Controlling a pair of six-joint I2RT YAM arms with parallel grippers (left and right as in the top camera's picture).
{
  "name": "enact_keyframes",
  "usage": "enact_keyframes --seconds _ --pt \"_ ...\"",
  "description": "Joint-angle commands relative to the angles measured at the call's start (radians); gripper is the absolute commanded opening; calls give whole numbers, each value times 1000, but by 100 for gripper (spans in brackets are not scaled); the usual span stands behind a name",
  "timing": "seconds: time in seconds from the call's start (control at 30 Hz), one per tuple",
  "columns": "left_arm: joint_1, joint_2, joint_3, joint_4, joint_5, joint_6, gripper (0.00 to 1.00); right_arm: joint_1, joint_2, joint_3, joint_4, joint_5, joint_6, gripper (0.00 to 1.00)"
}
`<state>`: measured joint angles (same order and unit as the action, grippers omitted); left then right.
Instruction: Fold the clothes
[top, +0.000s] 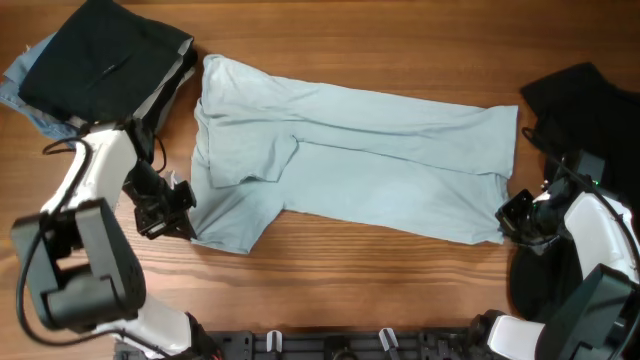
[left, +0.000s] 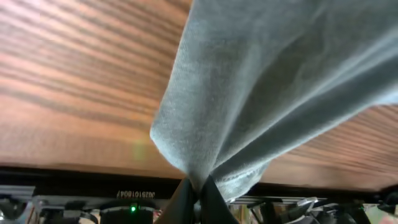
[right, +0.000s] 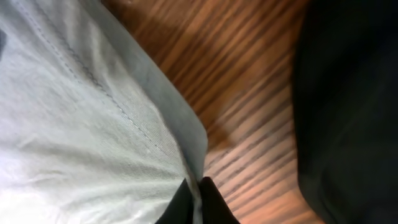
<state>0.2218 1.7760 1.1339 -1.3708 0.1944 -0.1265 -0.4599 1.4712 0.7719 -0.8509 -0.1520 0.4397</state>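
1. Cloth decides everything here: the pale blue-grey T-shirt (top: 350, 150) lies spread lengthwise across the wooden table (top: 400, 30), with what looks like a sleeve folded onto its body.
2. At the near-left corner the left gripper (top: 182, 216) is clenched on bunched fabric, as its wrist view shows.
3. At the near-right corner the right gripper (top: 508, 220) is pinched tight on the stitched hem.
4. I judge the shirt thin, limp and light. It should sag between holds and slide easily over wood.
5. Corners and seamed edges look the surest holds, and both should travel together or the span will wrinkle.
6. A black garment pile (top: 100, 50) sits just beside the shirt's far-left end, and a black garment (top: 590, 110) lies near its right end.
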Motion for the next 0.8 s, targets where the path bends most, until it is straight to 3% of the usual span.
enact_keyframes --seconds 0.0,0.03,0.1,0.13,0.17,0.33,0.4,0.47,0.6,0.77 --pt "-1 -98 -5 -17 -18 -37 4 -3 -16 22 -6 42 -49 35" --pt "-1 -116 -5 -20 -21 -40 6 -4 -16 31 -8 41 -63 51" --pt "-1 -130 -5 -31 -10 -51 30 -4 -16 61 -24 41 -66 58" --pt "-1 -130 -5 -38 0 -51 56 -4 -16 80 -34 41 -66 59" --pt "-1 -130 -5 -45 11 -50 59 -4 -16 108 -46 40 -67 59" --pt "-1 -130 -5 53 44 -39 57 -3 -16 204 -62 -68 -119 61" --pt "-5 -130 -5 207 84 -39 45 -3 -16 206 -26 -169 -163 62" --pt "-21 -123 -5 351 85 -34 40 -3 -16 206 -21 -209 -177 62" --pt "-72 -82 -5 508 85 -35 40 -3 -16 206 -31 -216 -188 63" --pt "-133 -2 -5 542 78 10 42 -3 -16 206 -36 -215 -204 62"
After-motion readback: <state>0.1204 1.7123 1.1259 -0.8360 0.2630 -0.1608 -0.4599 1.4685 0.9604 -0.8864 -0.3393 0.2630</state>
